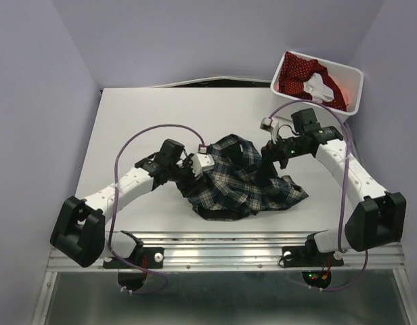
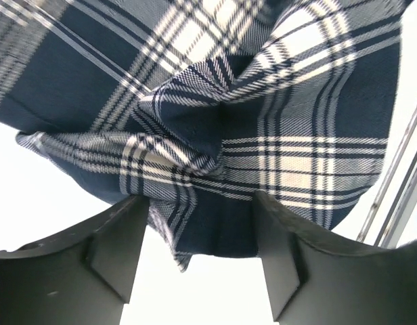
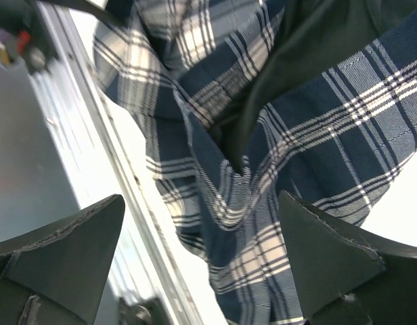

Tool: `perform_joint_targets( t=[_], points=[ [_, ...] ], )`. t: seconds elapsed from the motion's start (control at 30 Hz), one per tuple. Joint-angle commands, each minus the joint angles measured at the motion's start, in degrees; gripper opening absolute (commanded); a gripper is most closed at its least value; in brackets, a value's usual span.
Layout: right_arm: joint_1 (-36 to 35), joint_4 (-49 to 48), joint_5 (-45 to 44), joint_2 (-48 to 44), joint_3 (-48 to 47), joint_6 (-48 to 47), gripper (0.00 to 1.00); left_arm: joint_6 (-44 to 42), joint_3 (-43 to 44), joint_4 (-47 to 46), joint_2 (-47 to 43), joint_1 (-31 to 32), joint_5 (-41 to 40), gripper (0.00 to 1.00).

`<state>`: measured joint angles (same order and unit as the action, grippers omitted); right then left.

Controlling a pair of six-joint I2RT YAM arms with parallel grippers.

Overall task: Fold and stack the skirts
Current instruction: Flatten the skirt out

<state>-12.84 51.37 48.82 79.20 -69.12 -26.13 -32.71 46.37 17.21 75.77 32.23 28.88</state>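
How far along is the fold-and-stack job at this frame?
Nothing looks finished. The plaid skirt lies crumpled on the table, with the left gripper and right gripper both open at it. The red skirt is in the bin. Folding and stacking remain.

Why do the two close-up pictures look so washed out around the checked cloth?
Left wrist view: the table behind the plaid skirt is overexposed to plain white, though the weave stays sharp. Right wrist view: the same white glare, and the dark fingers at the bottom are soft. Top view: evenly lit, no glare.

A lab test cell: white table (image 1: 127,122) enclosed by lavender walls (image 1: 32,101).
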Motion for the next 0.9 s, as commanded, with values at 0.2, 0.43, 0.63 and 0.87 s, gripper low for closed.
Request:
perform_joint_targets(
  t=[0.2, 0.43, 0.63, 0.87],
  points=[
    [-4.0, -3.6, -7.9, 2.7, 0.4, -10.2, 0.76, 5.8, 0.4, -6.7, -8.6, -6.3, 4.2, 0.89],
    [-7.3, -4.1, -9.8, 5.0, -13.7, -6.4, 0.01, 6.4, 3.0, -10.6, -9.7, -24.1, 14.8, 0.94],
    [-14.9, 4.3, -14.5, 11.8, -44.4, -11.5, 0.01, 10.7, 0.9, -20.9, -8.4, -28.8, 18.2, 0.94],
    [-24.8, 26.3, -17.2, 15.9, -64.4, -22.5, 0.01, 8.5, 1.4, -24.9, -6.9, -35.2, 24.0, 0.94]
  ],
)
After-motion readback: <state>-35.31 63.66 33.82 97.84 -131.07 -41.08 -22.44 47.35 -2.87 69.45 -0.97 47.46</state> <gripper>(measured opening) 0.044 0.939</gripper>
